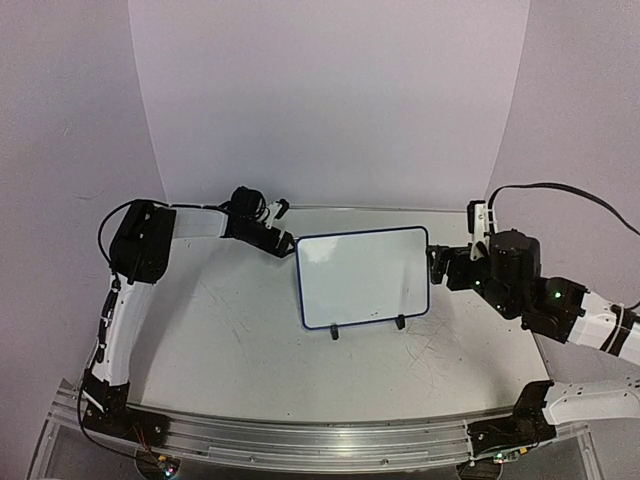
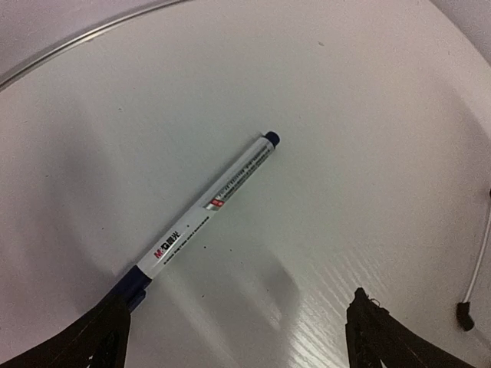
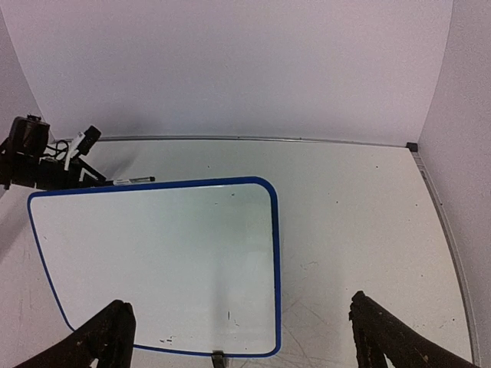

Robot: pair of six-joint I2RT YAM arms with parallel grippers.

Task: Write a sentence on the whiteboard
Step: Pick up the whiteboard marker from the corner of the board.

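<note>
Standing propped on its two black feet near the middle of the table (image 1: 240, 330), the whiteboard (image 1: 363, 278) faces the arm bases, its dark-blue frame tilted slightly so that the left side sits lower. The writing face (image 3: 161, 261) is plain white, with only a few small dark specks near the lower edge. The left gripper (image 1: 283, 243) is positioned just beyond the upper-left corner of the board, close to the frame, and its jaws are spread wide with nothing between them gripped. In the left wrist view, a marker (image 2: 207, 207) lies flat on the table under the left gripper (image 2: 238, 303), set diagonally; its dark-blue near end lies right against the finger on the left of that view, though contact cannot be confirmed. A thin wire leg (image 2: 479, 261) with a black tip appears at the right edge of the same view. The right gripper (image 1: 437, 265) is positioned just beside the right edge of the board, apart from the frame, jaws fully spread and holding nothing. From the right wrist camera, the right gripper (image 3: 242, 303) hangs over the board's lower right corner.
</note>
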